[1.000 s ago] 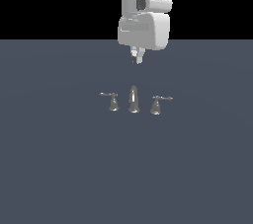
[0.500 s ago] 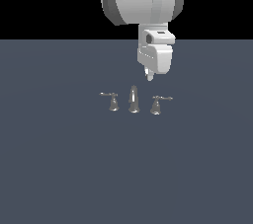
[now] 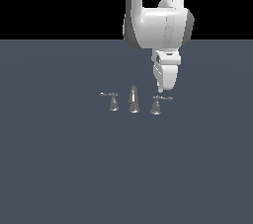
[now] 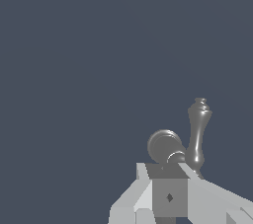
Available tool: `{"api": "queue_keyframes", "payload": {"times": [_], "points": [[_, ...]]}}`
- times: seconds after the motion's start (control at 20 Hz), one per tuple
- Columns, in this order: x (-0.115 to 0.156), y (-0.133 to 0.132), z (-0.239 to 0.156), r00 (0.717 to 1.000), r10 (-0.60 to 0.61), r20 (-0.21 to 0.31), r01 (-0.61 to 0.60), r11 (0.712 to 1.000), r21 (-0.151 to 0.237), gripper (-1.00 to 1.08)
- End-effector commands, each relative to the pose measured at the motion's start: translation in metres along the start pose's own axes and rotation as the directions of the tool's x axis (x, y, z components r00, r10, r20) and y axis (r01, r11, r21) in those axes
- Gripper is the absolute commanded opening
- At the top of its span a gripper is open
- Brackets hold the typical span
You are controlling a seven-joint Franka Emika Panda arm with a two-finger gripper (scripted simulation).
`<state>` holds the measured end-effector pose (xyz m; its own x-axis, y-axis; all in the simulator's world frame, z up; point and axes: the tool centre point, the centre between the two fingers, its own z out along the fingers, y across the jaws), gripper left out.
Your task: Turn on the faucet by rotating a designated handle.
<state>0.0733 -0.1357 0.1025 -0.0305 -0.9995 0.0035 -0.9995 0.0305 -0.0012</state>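
Pincer sits just above the handle (right of the spout in the exterior view); we can't tell its opening. Risk: missing the thin lever, handle won't rotate.

Simulated test scene: featureless slate-grey floor, black void behind, 1 white robot arm, 1 tiny chrome faucet.

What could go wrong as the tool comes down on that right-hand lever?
1. The white tool hangs just above the small chrome handle with its lever pointing to the exterior view's right; the thin lever could slip past the tip.
2. The tall tapered chrome spout stands close beside it and might get bumped.
3. Whether the tool is open cannot be told.
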Motion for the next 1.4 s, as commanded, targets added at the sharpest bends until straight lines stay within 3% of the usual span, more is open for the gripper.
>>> {"api": "queue_keyframes", "payload": {"times": [0.0,0.7,1.35], "points": [[0.01,-0.005,0.01,0.999,0.044,0.0,-0.044,0.999,0.0,-1.0],[0.027,-0.01,0.026,0.994,0.113,0.003,-0.113,0.994,-0.002,-1.0],[0.041,0.028,0.026,0.994,0.113,0.003,-0.113,0.994,-0.002,-1.0]]}}
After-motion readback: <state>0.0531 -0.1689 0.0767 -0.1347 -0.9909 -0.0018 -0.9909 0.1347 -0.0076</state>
